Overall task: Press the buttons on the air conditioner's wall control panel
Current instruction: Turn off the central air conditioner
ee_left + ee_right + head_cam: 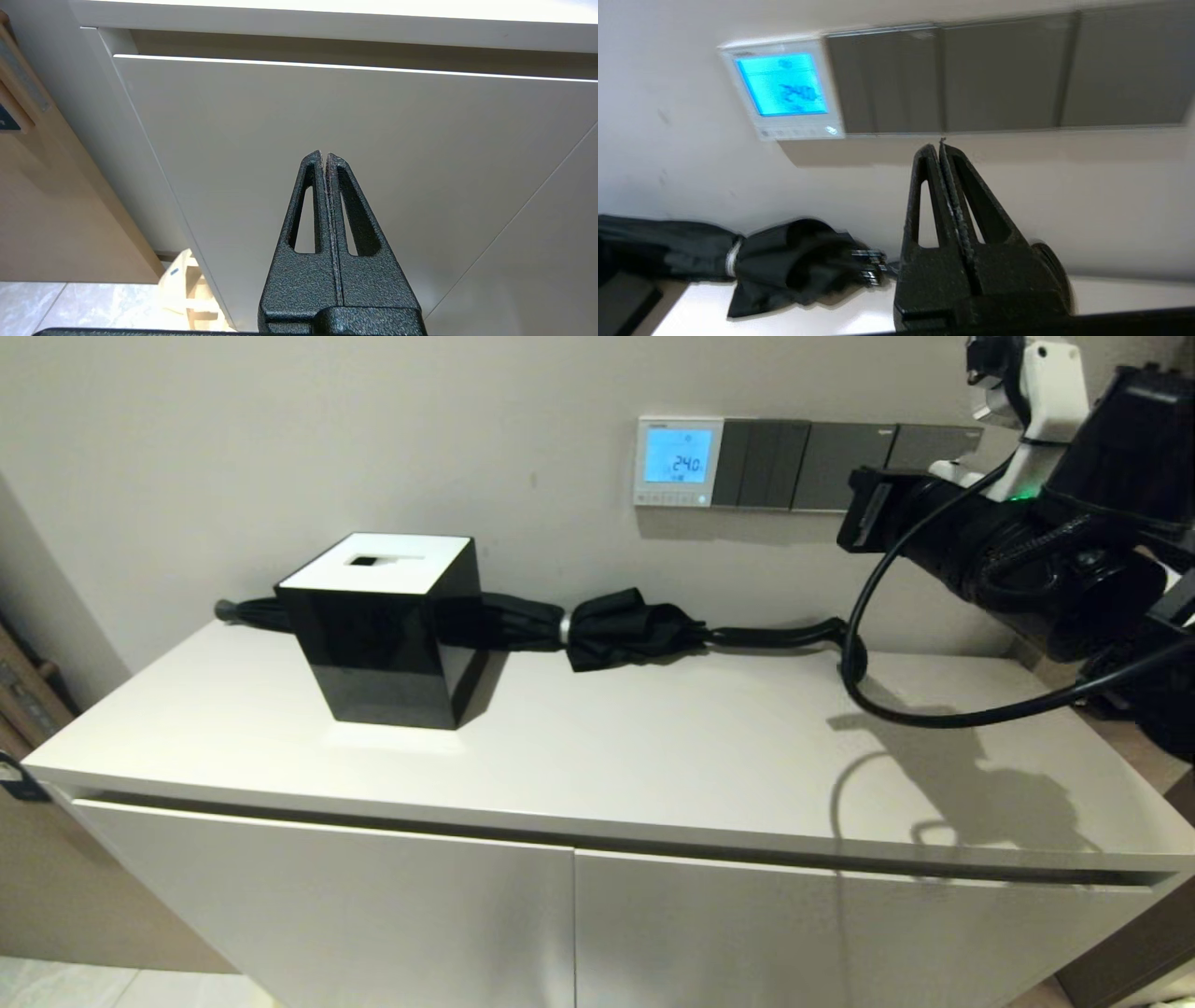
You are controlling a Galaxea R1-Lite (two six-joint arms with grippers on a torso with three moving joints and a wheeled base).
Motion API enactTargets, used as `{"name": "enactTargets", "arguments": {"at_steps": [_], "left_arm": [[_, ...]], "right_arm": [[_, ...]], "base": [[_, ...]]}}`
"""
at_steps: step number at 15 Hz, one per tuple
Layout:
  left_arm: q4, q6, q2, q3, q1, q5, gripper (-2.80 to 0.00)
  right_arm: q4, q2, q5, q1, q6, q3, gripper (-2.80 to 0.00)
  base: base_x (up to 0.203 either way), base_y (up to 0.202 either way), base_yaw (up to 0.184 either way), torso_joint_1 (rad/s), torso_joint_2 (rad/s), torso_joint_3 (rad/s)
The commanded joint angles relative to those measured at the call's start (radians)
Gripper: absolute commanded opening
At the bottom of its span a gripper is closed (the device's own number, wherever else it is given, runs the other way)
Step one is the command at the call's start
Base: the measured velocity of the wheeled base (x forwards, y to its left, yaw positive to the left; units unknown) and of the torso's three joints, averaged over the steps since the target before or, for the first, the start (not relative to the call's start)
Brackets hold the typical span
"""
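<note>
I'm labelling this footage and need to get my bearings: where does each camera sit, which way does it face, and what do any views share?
Head view: on the robot's head, looking down at the white cabinet and wall control panel; right arm shows.
Left wrist view: behind the shut left gripper, low, facing the cabinet door.
Right wrist view: behind the shut right gripper, raised, facing the wall.
Shared: head and right wrist views both show the panel and the black umbrella.

On the wall ahead of me hangs the air conditioner's wall control panel (679, 461), a small square white frame, upright, its screen glowing light blue with dark digits reading 24.0. Along its bottom edge runs a row of tiny light grey buttons (671, 498), blurred in my right wrist view
</note>
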Motion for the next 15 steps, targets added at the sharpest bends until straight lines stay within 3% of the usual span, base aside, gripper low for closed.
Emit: {"name": "enactTargets", "arguments": {"at_steps": [1, 3, 6, 15], "left_arm": [[0.000, 0.000, 0.001, 0.000, 0.000, 0.000, -2.80], [0.001, 0.000, 0.000, 0.000, 0.000, 0.000, -2.80], [0.000, 0.000, 0.000, 0.000, 0.000, 0.000, -2.80], [0.000, 0.000, 0.000, 0.000, 0.000, 0.000, -2.80]], "right_arm": [[-0.121, 0.040, -0.028, 0.043, -0.078, 0.048, -2.80], [-0.271, 0.092, -0.052, 0.048, -0.163, 0.082, -2.80], [-0.459, 0.184, -0.073, 0.046, -0.212, 0.089, -2.80], [-0.604, 0.381, -0.075, 0.026, -0.245, 0.011, -2.80]], "base": [[0.000, 0.000, 0.000, 0.000, 0.00, 0.000], [0.000, 0.000, 0.000, 0.000, 0.00, 0.000], [0.000, 0.000, 0.000, 0.000, 0.00, 0.000], [0.000, 0.000, 0.000, 0.000, 0.00, 0.000]]}}
